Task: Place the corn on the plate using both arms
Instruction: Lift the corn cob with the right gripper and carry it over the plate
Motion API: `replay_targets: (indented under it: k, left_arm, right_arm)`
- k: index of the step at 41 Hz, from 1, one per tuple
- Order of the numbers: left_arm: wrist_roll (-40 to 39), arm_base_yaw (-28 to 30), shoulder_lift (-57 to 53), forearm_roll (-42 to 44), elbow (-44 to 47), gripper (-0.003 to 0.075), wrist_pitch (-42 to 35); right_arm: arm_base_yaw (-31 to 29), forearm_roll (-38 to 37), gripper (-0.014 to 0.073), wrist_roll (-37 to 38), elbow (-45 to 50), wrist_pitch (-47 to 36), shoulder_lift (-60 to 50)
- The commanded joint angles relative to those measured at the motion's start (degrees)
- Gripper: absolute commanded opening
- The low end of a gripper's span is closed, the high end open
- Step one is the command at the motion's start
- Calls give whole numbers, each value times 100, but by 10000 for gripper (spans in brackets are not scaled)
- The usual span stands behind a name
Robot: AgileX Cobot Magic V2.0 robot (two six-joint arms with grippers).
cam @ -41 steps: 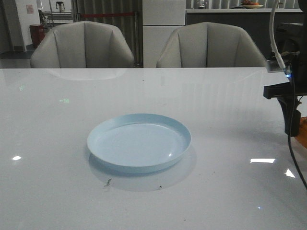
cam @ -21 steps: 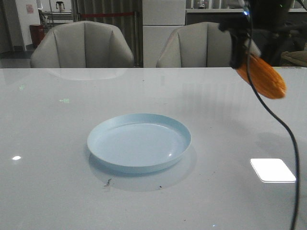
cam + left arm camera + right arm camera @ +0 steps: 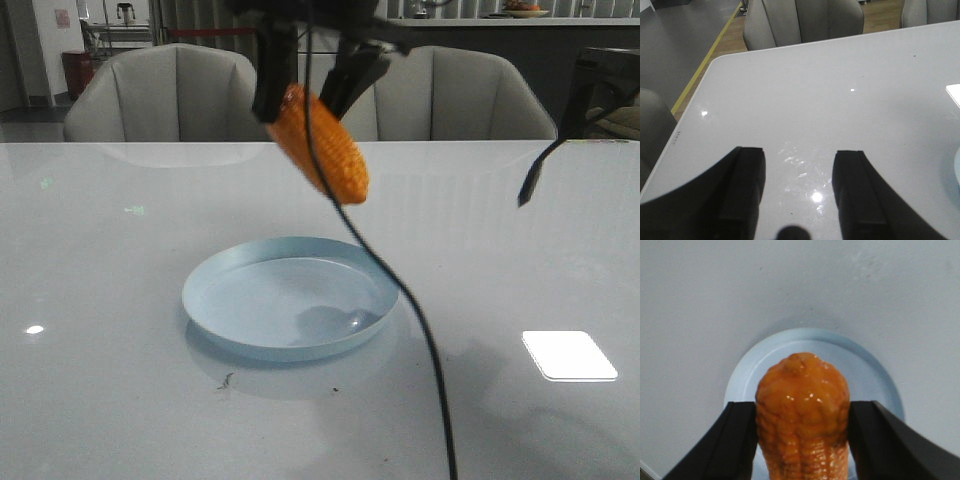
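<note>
Corn, bumpy orange cob clamped in right gripper, tilted above smooth round pale-blue plate, left gripper spread, empty.

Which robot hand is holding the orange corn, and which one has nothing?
The right tool grips the corn above the plate. The left tool is open, with only bare table between its fingers.

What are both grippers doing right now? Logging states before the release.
Left gripper: open, empty, over bare table.
Right gripper: shut on the corn, held above the plate.
</note>
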Motion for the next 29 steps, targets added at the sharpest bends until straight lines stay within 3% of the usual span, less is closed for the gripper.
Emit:
replay_targets:
  k: [1,18,22,27,29]
  left_arm:
    - [-69,17,-11,-7,-173,380,-498]
    - [-69,17,-11,-7,-173,380,-498]
    - [-69,17,-11,-7,-173,380,-498]
    - [-69,17,-11,-7,-173,380,-498]
    - [-69,17,-11,-7,-173,380,-498]
  right_arm:
    - [168,87,65,-121,-180,43,-55]
    - [200,73,91,-121,-186,126,468]
    - [200,31,221,-121,-186,235,470]
    - [200,11,482,-125,-186,253,481]
    - [200,11,550,-125,-186,212,481]
